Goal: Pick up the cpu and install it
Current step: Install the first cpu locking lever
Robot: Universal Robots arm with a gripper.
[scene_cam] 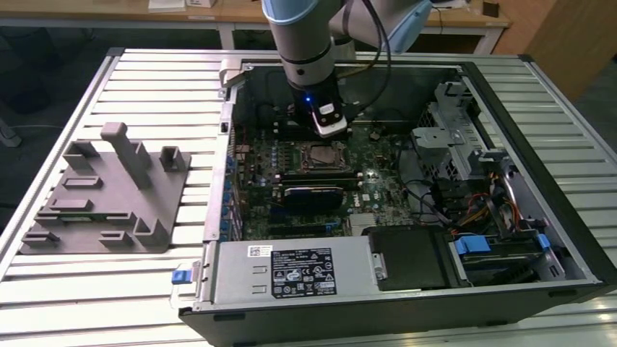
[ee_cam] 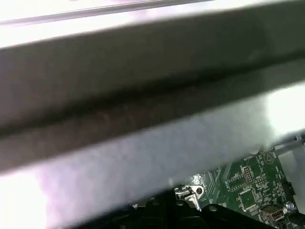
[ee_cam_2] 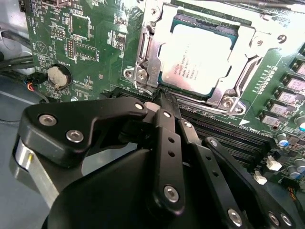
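Inside the motherboard socket [ee_cam_2: 190, 62], the cpu [ee_cam_2: 198, 57] lies seated flat, just beyond the gripper [ee_cam_2: 164, 102], whose jaws stand together, holding nothing.

— How is the cpu [ee_cam_2: 198, 59] looking?
— It is showing a smooth, pale brushed-metal top.
— The gripper [ee_cam_2: 164, 95]?
— Matt black plastic links, shiny metal screws; the motherboard [ee_cam_2: 90, 43] is gleaming glossy green.
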